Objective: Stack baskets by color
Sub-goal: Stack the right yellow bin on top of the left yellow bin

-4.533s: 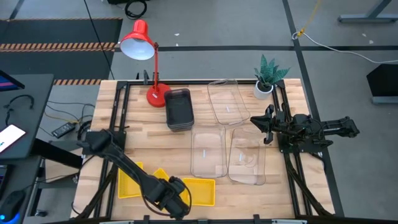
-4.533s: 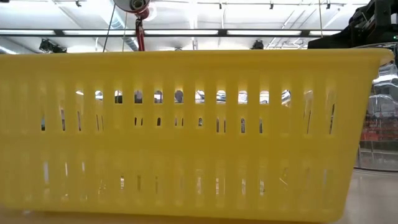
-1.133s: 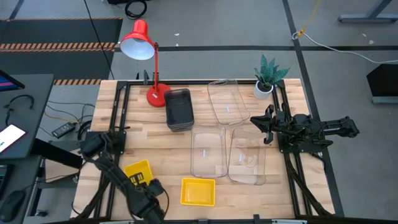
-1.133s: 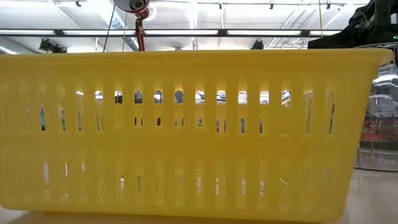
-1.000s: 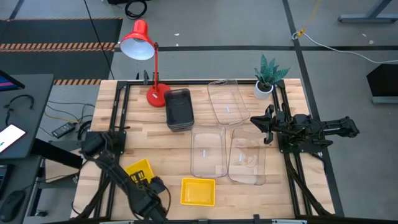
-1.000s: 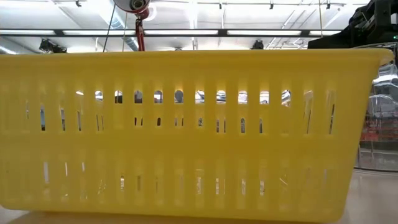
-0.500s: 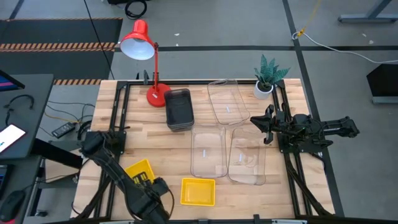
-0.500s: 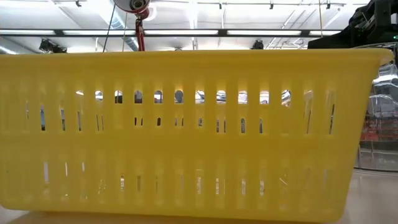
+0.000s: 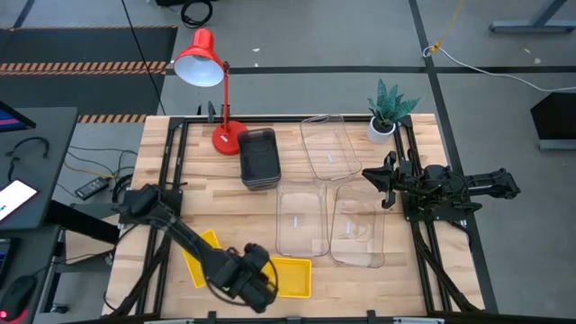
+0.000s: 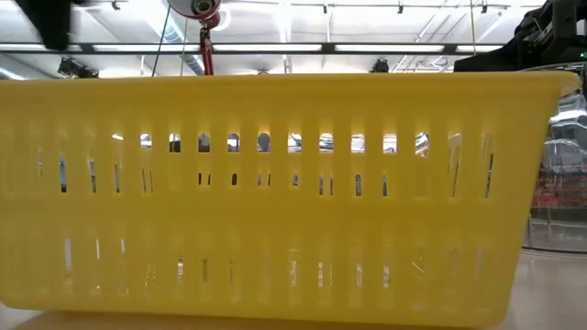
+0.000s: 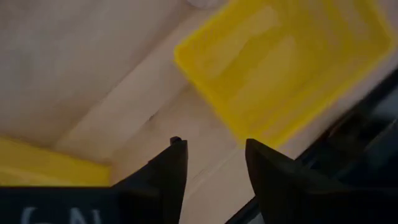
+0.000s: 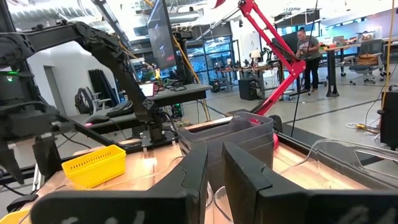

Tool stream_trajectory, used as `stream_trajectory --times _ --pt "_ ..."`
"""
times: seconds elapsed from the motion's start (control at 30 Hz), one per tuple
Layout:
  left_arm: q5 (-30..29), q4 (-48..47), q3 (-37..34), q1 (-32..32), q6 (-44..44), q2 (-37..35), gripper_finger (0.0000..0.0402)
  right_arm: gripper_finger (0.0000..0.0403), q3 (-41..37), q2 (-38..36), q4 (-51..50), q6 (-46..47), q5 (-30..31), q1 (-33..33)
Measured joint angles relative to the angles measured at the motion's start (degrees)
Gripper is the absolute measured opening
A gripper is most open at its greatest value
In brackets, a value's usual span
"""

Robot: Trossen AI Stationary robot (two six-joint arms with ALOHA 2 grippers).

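Observation:
Two yellow baskets rest on the table near its front edge: one at the left (image 9: 196, 255), partly under my left arm, and one (image 9: 290, 276) right of it, which fills the low view (image 10: 275, 192). My left gripper (image 9: 257, 284) hovers above the table between them, pointing down, open and empty (image 11: 214, 144). The left wrist view shows one yellow basket (image 11: 286, 62) ahead and an edge of the other (image 11: 43, 167). Dark grey baskets (image 9: 258, 158) sit nested at the back. My right gripper (image 9: 371, 176) is parked at the right, slightly open.
Three clear baskets lie on the table's right half (image 9: 326, 146) (image 9: 301, 219) (image 9: 358, 225). A red desk lamp (image 9: 209, 67) stands at the back left and a small potted plant (image 9: 389, 112) at the back right. Bare wood lies between the yellow and grey baskets.
My left gripper has gone a little toward the table's back edge, near the gap between the two yellow baskets. Its arm now shows at the low view's upper left corner. The right yellow basket has stayed in place.

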Motion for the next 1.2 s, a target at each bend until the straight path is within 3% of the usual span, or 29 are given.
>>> stream_trajectory --times 0.17,0.47,0.63,0.87,1.2 --pt "1.3 4.1 -2.3 1.8 -7.5 0.1 0.0165 0.0054 0.0 0.0 0.0 0.0 0.0 0.0" --pt "2.8 7.1 -2.8 3.4 -9.7 1.3 0.0239 0.0054 0.0 0.0 0.0 0.0 0.0 0.0" --pt "5.6 7.6 -2.8 4.1 -8.8 4.6 0.0249 0.0054 0.0 0.0 0.0 0.0 0.0 0.0" --pt "6.6 8.6 -2.8 4.3 -7.1 7.1 0.0213 0.0054 0.0 0.0 0.0 0.0 0.0 0.0" --pt "6.0 9.9 -2.7 5.1 -4.8 9.3 0.0107 0.0054 0.0 0.1 0.2 0.0 0.0 0.0"
